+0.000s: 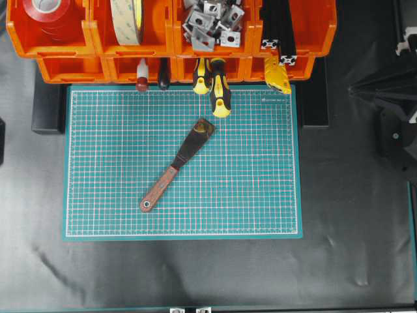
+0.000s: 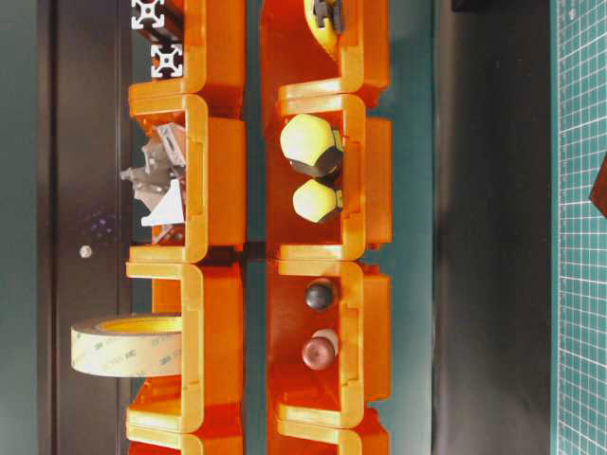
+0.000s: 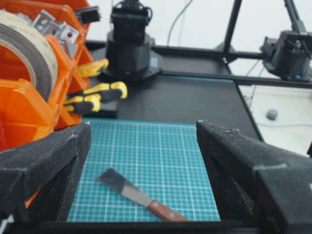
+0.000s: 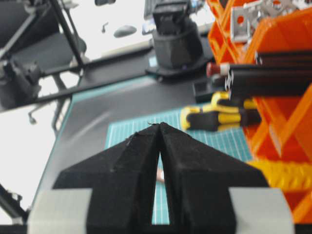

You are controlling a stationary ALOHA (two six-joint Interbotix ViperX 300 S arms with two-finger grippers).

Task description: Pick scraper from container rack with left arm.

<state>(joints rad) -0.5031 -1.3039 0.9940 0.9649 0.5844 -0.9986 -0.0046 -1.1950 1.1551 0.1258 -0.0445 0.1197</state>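
The scraper (image 1: pixel 177 165) lies flat on the green mat (image 1: pixel 260 195), apart from the container rack (image 1: pixel 71 68). Its rusty blade points up-right toward the bins and its wooden handle points down-left. In the left wrist view the scraper (image 3: pixel 139 195) lies low between the wide-apart black fingers of my left gripper (image 3: pixel 144 124), which is open, empty and well above the mat. The rack (image 3: pixel 19 112) stands at its left. The left gripper does not show in the overhead view. My right gripper (image 4: pixel 158 125) is shut on nothing, and the right arm (image 1: pixel 391 114) stays at the right edge.
Two yellow-and-black screwdrivers (image 1: pixel 219 88) stick out of a lower bin over the mat's top edge. A red-knobbed tool (image 1: pixel 141 83) and a black-knobbed one (image 1: pixel 163 79) poke out beside them. Upper bins hold tape rolls (image 1: pixel 127 19), metal brackets (image 1: pixel 212 23) and black bars (image 1: pixel 277 26).
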